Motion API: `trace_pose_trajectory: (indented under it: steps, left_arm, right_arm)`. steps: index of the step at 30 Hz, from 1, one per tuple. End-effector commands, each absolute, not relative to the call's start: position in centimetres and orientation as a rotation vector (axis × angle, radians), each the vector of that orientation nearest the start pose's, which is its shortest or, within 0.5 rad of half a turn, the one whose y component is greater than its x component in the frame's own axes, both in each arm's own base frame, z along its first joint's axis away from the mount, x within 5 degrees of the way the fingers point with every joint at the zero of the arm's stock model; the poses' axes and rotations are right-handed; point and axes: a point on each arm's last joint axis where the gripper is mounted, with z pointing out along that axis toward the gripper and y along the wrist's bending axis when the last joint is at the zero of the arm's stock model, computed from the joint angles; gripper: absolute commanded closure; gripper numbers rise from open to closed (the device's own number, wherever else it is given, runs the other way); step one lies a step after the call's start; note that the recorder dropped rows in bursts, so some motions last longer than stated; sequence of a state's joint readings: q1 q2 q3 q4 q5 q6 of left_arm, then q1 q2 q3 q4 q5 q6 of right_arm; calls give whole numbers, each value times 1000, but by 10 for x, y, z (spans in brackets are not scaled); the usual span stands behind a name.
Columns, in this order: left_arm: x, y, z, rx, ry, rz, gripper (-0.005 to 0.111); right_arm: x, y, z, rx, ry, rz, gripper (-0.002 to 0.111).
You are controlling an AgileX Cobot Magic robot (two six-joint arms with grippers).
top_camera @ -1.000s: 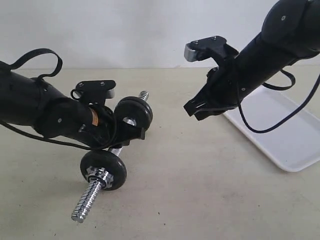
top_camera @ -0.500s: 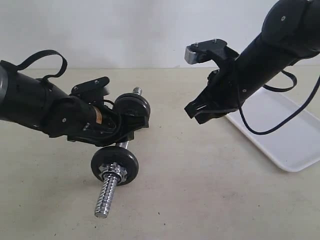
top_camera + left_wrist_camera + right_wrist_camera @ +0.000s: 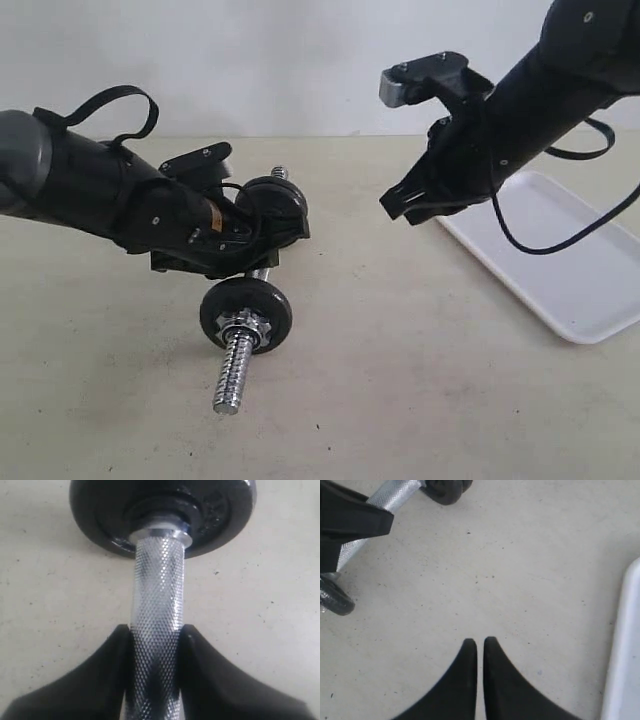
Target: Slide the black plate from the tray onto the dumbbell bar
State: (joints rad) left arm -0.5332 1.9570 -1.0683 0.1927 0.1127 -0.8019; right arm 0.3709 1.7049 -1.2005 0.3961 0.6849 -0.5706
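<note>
Here we are at the desk (image 3: 400,390), and the left tool (image 3: 156,632) is clamped on the dumbbell bar (image 3: 236,370). Our left wrist view shows it best: the two black fingers (image 3: 107,670) press against either side of the knurled chrome middle of the rod.

From the exterior view we see the bar held at a slant on the left of the scene, its near threaded end pointing down toward the desk. We cannot tell whether that tip touches the surface. The near black disc (image 3: 246,300) sits on the bar just beyond that thread, with a silver collar nut (image 3: 246,326) against its near face. The far black disc (image 3: 278,205) sits on the other side of the grip, just beside the left tool, and a short threaded tip pokes out behind it. So we have black weights on the bar at both ends of the grip.

Over to the right: the right tool (image 3: 480,641) hangs above the bare desk with its jaws closed together and nothing between them. It is well apart from the bar. The white tray (image 3: 590,295) lies at the right edge of the desk, partly behind the right arm.
</note>
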Motion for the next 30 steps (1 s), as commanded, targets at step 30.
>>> trace_pose_trajectory:
  steps: [30]
  left_arm:
    - [377,-293,175,-170,2086,-998,102]
  right_arm:
    - [289,127,311,-818,2360,265,109]
